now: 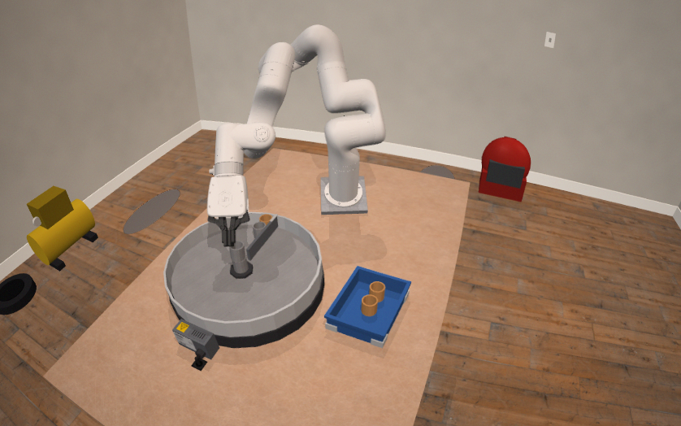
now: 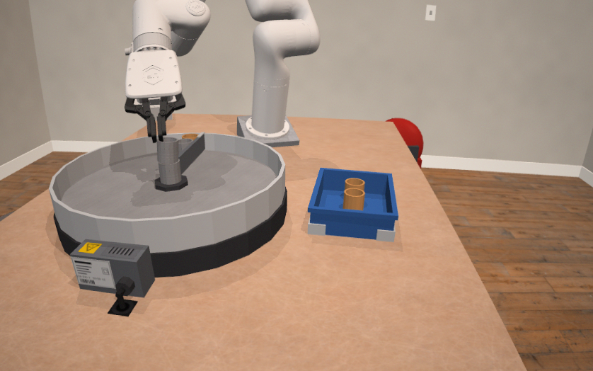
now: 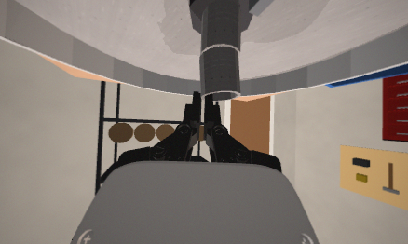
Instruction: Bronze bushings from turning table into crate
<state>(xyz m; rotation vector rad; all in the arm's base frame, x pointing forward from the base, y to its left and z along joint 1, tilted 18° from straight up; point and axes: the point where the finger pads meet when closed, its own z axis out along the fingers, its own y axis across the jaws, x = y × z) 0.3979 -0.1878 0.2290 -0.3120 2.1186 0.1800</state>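
Observation:
My gripper (image 1: pixel 228 244) (image 2: pixel 157 139) (image 3: pixel 202 102) is shut on the wall of the upper steel bushing (image 1: pixel 236 251) (image 2: pixel 168 151) (image 3: pixel 220 70). That bushing stands upright on a lower steel bushing (image 1: pixel 240 263) (image 2: pixel 170 173) (image 3: pixel 220 28) at the turning table's dark hub. Behind them, by the turning table's (image 1: pixel 248 329) (image 2: pixel 174 232) back wall, are another steel bushing (image 1: pixel 258 230) and a bronze bushing (image 1: pixel 265 218) (image 2: pixel 190 137), partly hidden. The blue crate (image 1: pixel 351 332) (image 2: pixel 349 226) holds two upright bronze bushings, a front one (image 1: pixel 369 309) (image 2: pixel 354 203) and a rear one (image 1: pixel 380 297).
A grey upright divider (image 1: pixel 262 239) (image 2: pixel 193 153) runs from near the hub toward the turning table's back wall. The turning table's raised rim stands between the hub and the crate. A grey motor box (image 1: pixel 195 339) (image 2: pixel 112 267) is at the turning table's front left.

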